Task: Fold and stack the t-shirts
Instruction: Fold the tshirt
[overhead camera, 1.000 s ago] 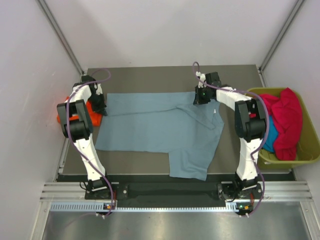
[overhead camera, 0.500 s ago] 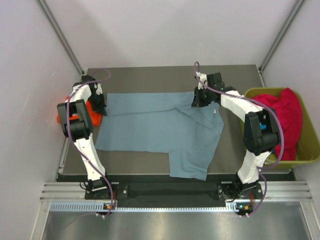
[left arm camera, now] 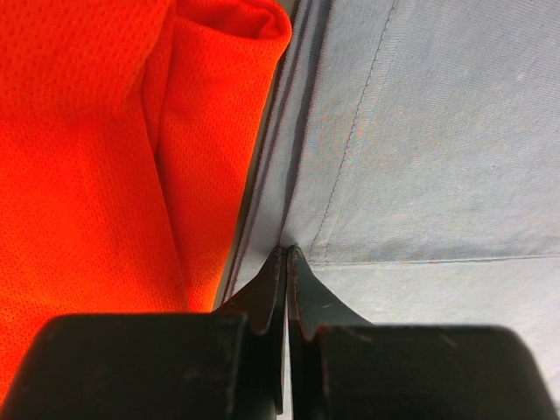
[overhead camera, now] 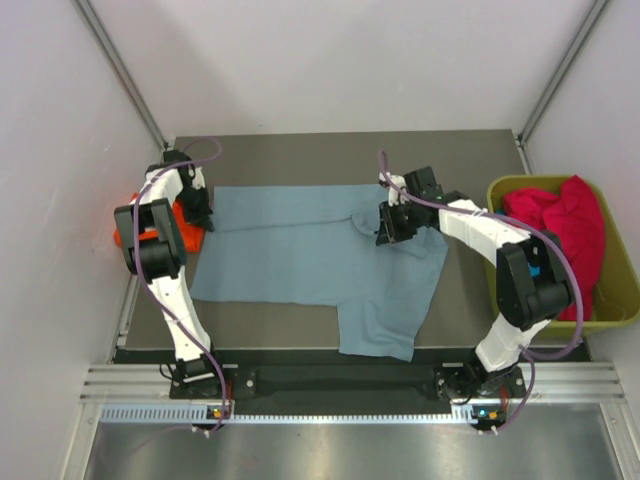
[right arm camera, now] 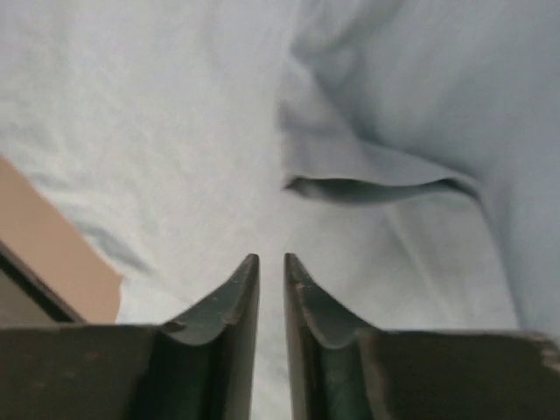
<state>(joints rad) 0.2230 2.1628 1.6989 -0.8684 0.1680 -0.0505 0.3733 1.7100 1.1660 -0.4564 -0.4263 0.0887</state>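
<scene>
A grey-blue t-shirt lies spread on the dark table, with one part hanging toward the near edge. My left gripper is at its far left corner, shut, tips pinching the hem of that t-shirt. Beside it lies an orange-red t-shirt, mostly hidden under the left arm in the top view. My right gripper hovers over the shirt's upper right part. Its jaws stand slightly apart with nothing between them, above pale cloth and a loose fold.
An olive-green bin stands at the table's right edge, holding a crimson-pink t-shirt. Grey walls close in on both sides and at the back. A bare strip of table runs behind the shirt.
The right gripper has moved left and toward the near edge over the shirt, drawing the far right cloth inward, and its jaws have parted. The left arm has stayed still.
</scene>
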